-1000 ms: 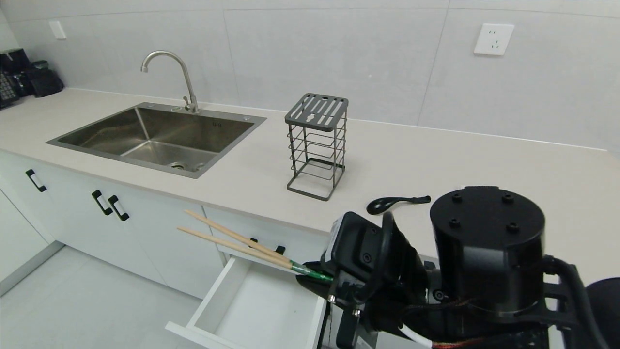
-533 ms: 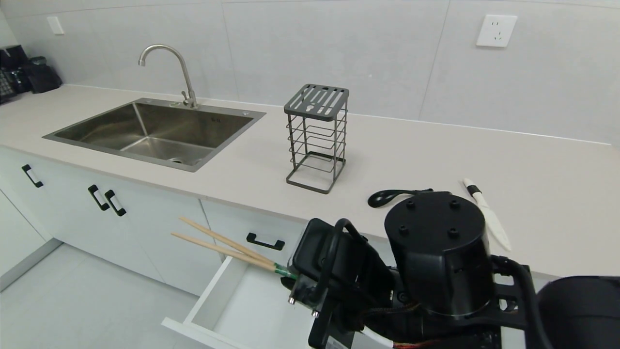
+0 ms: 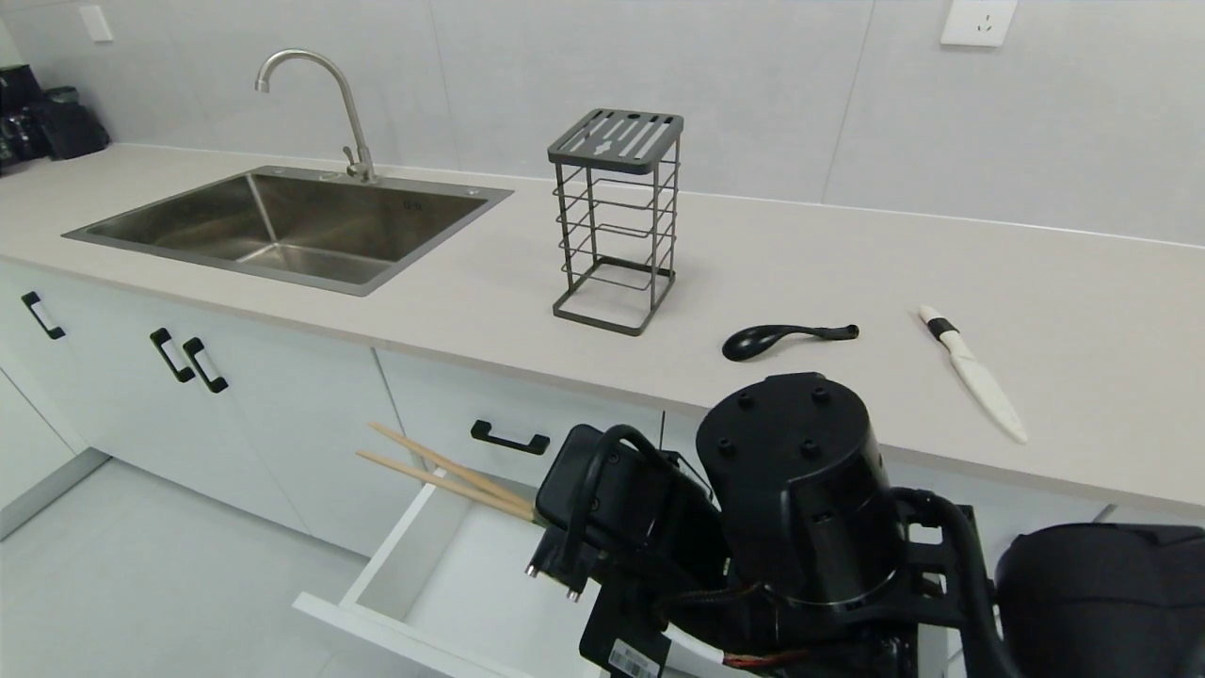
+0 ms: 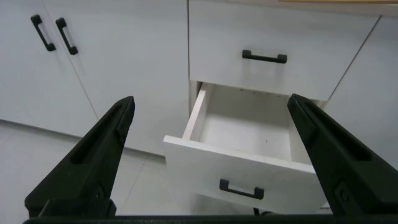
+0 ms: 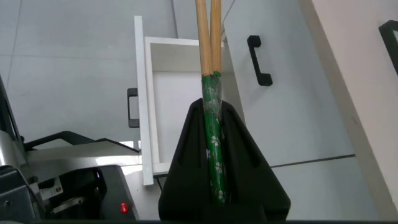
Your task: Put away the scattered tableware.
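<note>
Wooden chopsticks [image 3: 442,471] are clamped in the right gripper [image 5: 211,124] jaws over the open drawer [image 3: 377,556], not yet released. The left gripper [image 4: 211,102] jaws gape empty. A black spoon [image 3: 786,337] and a white knife [image 3: 970,372] lie near the surface [image 3: 800,273] front edge.

left gripper [image 4: 210,101]: jaws wide apart | right gripper [image 5: 212,118]: seemingly clamped on chopsticks [image 5: 207,37], pointing toward robot's left

Even, bright light from overhead fell across the pale worktop [image 3: 800,273]; the wire rack [image 3: 614,221] and black spoon [image 3: 789,330] cast faint, soft shadows, and the steel sink [image 3: 395,226] showed a dull sheen.
</note>
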Robot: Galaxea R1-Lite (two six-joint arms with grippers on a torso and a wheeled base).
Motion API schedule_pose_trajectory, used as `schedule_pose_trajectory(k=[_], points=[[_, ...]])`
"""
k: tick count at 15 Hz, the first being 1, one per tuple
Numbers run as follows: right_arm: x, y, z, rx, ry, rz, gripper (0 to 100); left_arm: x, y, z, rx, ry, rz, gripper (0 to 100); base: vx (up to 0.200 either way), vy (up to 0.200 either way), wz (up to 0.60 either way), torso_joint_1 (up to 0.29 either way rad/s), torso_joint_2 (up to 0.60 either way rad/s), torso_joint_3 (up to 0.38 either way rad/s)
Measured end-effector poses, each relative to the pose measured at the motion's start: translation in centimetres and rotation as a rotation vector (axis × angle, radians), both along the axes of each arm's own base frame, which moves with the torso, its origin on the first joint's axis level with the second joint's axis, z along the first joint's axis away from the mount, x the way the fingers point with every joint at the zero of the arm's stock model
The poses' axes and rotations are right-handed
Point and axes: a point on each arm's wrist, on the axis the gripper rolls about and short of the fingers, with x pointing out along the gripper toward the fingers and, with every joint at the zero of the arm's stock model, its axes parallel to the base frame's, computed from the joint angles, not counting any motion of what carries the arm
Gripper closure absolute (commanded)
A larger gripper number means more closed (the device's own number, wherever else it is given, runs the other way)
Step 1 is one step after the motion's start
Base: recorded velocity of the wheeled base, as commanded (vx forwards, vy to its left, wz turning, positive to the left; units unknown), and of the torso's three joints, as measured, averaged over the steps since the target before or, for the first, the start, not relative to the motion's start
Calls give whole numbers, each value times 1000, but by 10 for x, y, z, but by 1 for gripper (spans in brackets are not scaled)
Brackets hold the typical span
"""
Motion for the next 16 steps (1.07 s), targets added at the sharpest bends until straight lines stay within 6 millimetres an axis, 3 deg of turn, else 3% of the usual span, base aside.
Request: schedule_pose_trajectory(k=[10, 16], points=[[10, 15, 8, 42, -18, 4, 100, 0, 0, 0, 0, 0, 0, 0, 0, 0, 0, -143, 272, 129], [13, 20, 1, 28, -11, 3, 100, 0, 0, 0, 0, 0, 0, 0, 0, 0, 0, -104, 179, 79]])
